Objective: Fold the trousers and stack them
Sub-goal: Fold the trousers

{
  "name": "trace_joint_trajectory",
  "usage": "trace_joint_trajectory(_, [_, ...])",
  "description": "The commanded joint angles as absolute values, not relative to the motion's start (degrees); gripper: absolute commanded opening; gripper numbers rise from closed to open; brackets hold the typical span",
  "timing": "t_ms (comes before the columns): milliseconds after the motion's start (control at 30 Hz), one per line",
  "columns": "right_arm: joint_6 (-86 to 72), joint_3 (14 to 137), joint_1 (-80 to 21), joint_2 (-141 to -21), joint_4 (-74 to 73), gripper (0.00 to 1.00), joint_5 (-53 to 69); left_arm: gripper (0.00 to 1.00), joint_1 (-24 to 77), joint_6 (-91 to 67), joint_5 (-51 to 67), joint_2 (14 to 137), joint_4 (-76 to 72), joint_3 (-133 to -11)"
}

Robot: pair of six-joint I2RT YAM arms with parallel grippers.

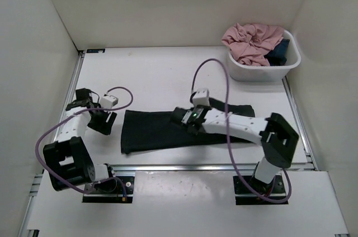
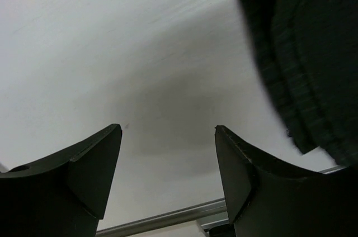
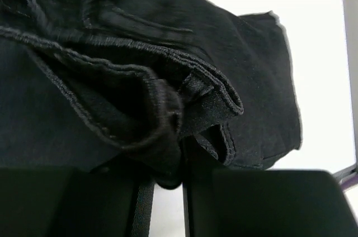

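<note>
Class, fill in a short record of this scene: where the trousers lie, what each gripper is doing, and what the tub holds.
trousers: black, spread long across the table
left gripper: open over bare table, beside the trousers' edge
right gripper: over the trousers, a cloth fold at its tips; grip unclear
tub: white, far right corner, holds pink garment and dark blue garment

Left arm [image 1: 70, 131]: elbow folded back low by its base, forearm reaching away, wrist bent inward. Left hand [image 2: 168, 131]: jaws wide apart, nothing between them.
Right arm [image 1: 246, 128]: stretched leftward, low over the bench. Right hand [image 3: 166, 176]: jaws a narrow slit apart, a trousers [image 3: 140, 52] fold at the tips; grip unclear.
</note>
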State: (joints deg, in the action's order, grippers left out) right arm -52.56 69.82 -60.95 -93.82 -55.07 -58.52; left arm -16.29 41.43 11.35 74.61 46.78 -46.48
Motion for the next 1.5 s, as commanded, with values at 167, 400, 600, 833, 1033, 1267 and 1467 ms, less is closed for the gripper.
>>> trace_joint_trajectory(167, [-73.8,76.1,-70.9,-101.9,-65.1,0.0,-61.4,0.78,-7.0,35.0,7.5,79.7,42.1,-44.1])
trace_joint_trajectory(400, [-64.5,76.1,-74.0,-106.6,-55.2,0.08,-54.1,0.78,-6.5,34.5,6.9,81.0,41.6,-44.6])
trace_joint_trajectory(600, [-59.9,76.0,-78.1,-106.6,-51.7,0.09,-54.1,0.78,-6.5,34.5,6.3,81.7,41.6,-44.6])
trace_joint_trajectory(833, [-44.5,68.8,-80.9,-103.8,-37.2,0.28,-42.9,0.78,-6.5,33.4,5.1,85.0,40.5,-43.5])
trace_joint_trajectory(1033, [-30.3,72.5,-80.9,-99.1,-37.5,0.86,-33.6,0.78,-6.5,33.4,2.5,85.7,39.0,-42.9])
trace_joint_trajectory(1267, [-30.3,82.4,-80.0,-92.1,-42.6,0.83,-32.3,0.79,-6.5,33.4,1.9,85.0,39.0,-42.9])
trace_joint_trajectory(1467, [-43.3,65.2,-65.8,-92.1,-32.9,0.14,-24.2,0.79,-6.5,33.4,1.2,85.0,39.6,-42.9])
